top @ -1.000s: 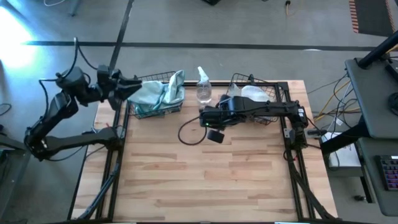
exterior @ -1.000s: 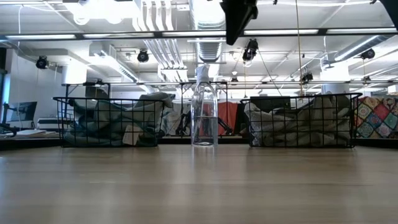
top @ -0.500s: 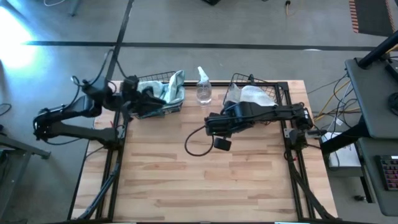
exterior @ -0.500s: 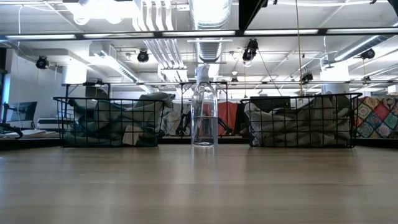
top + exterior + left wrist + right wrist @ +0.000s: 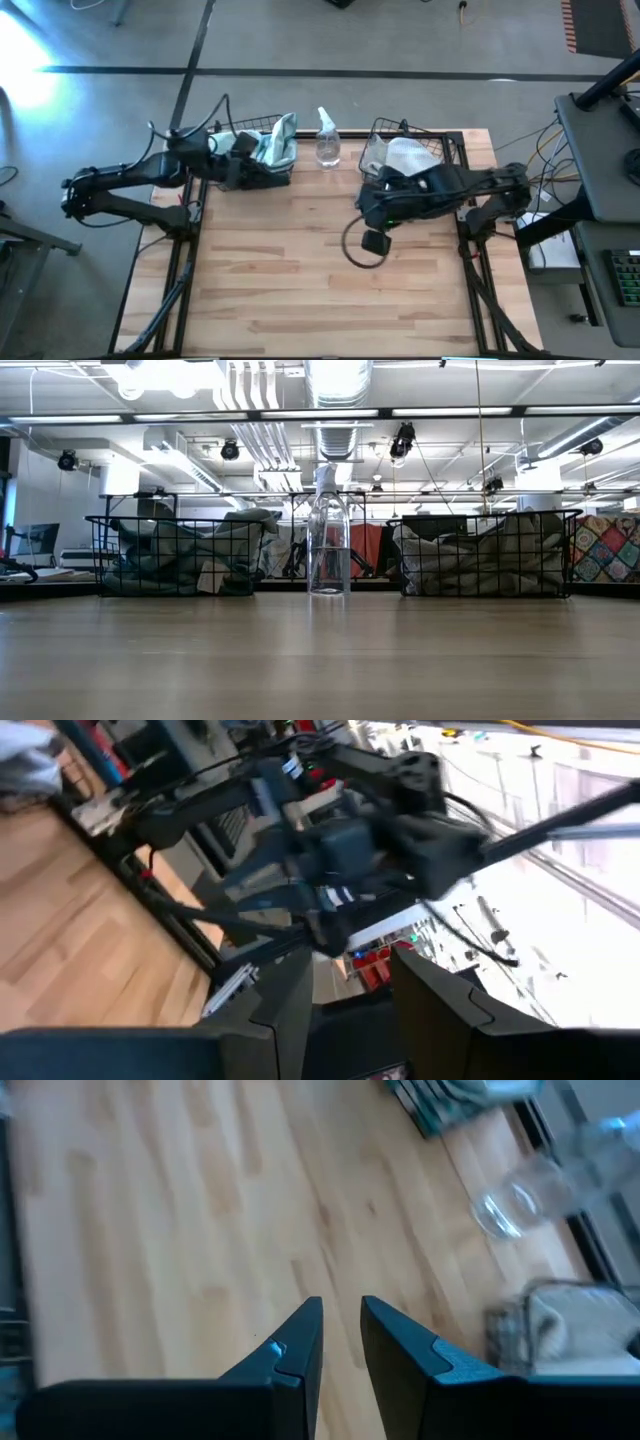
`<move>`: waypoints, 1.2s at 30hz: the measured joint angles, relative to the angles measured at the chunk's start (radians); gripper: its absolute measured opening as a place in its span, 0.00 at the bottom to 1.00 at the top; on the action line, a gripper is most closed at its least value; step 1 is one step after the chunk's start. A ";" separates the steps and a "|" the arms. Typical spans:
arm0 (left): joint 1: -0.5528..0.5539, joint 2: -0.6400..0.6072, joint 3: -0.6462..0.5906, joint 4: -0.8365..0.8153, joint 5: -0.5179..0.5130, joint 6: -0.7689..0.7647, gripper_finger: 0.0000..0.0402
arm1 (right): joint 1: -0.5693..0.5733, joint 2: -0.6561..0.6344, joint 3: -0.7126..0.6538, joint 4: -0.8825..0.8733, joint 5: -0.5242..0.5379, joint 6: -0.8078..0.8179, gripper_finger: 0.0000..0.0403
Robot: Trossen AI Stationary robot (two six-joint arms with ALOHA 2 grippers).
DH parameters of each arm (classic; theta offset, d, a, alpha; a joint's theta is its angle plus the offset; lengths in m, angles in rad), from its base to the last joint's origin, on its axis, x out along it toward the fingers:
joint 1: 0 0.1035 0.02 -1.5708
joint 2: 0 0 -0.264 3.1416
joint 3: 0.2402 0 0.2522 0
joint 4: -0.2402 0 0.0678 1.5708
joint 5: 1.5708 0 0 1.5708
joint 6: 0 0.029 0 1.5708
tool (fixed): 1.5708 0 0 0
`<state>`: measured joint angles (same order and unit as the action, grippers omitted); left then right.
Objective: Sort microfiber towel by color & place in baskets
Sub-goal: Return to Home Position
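Now, left pincer (image 5: 350, 958) by left basket (image 5: 232, 130), right pincer (image 5: 341, 1304) over table (image 5: 300, 290), both slightly parted and empty.

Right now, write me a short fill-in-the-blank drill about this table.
1. The spray bottle stands ___ the two baskets.
2. The teal-blue towels lie in the ___ basket.
3. The grey-white towels lie in the ___ basket.
4. The right end effector holds ___.
Missing words: between; left; right; nothing.
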<state>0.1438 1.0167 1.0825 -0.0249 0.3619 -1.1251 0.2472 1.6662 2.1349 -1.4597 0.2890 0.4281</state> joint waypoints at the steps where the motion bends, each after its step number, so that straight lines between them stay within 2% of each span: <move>1: -0.005 0.012 0.002 0.001 0.001 -0.018 0.30 | 0.012 -0.011 0.000 0.021 0.000 0.004 0.16; 3: -0.023 0.035 0.002 0.004 0.018 -0.023 0.30 | 0.040 -0.028 -0.003 0.047 0.000 0.007 0.16; 6: -0.065 0.062 0.002 0.041 0.067 0.138 0.30 | 0.079 -0.045 -0.007 0.078 0.023 0.007 0.16; 13: -0.204 0.101 0.002 0.341 0.059 0.435 0.30 | 0.160 -0.065 -0.039 0.113 0.132 0.033 0.16; 17: -0.290 0.105 0.002 0.382 0.046 0.559 0.30 | 0.205 -0.099 -0.125 0.180 0.200 0.037 0.16; 25: -0.399 0.123 -0.012 0.368 -0.045 0.688 0.30 | 0.244 -0.275 -0.443 0.458 0.209 0.037 0.16; 36: -0.409 0.117 -0.065 0.369 -0.088 0.741 0.30 | 0.268 -0.600 -0.891 0.880 0.173 0.037 0.16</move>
<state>-0.2657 1.1342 1.0178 0.3445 0.2736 -0.3840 0.5152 1.0665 1.2440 -0.5796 0.4624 0.4656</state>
